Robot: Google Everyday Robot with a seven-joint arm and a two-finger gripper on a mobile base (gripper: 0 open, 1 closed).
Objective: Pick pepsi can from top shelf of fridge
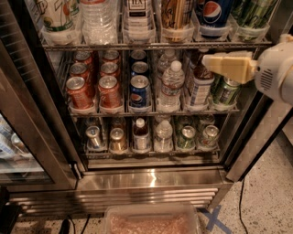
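Note:
The fridge (pixel 151 178) stands open in front of me. On its top shelf (pixel 151 46) a dark blue pepsi can (pixel 215 11) with the globe logo stands in a clear tray, second lane from the right; its top is cut off by the frame edge. My gripper (pixel 208 61), cream-coloured with a white wrist, reaches in from the right. It is just below the top shelf's rail, under the pepsi can and apart from it. It holds nothing that I can see.
The top shelf also holds water bottles (pixel 98 20), a tan can (pixel 176 13) and green cans (pixel 252 13). The middle shelf has red cans (pixel 80 91), more pepsi cans (pixel 139 89), a water bottle (pixel 171 84) and green cans (pixel 225 91). The glass door (pixel 27 137) is at the left and a plastic bin (pixel 151 221) is on the floor.

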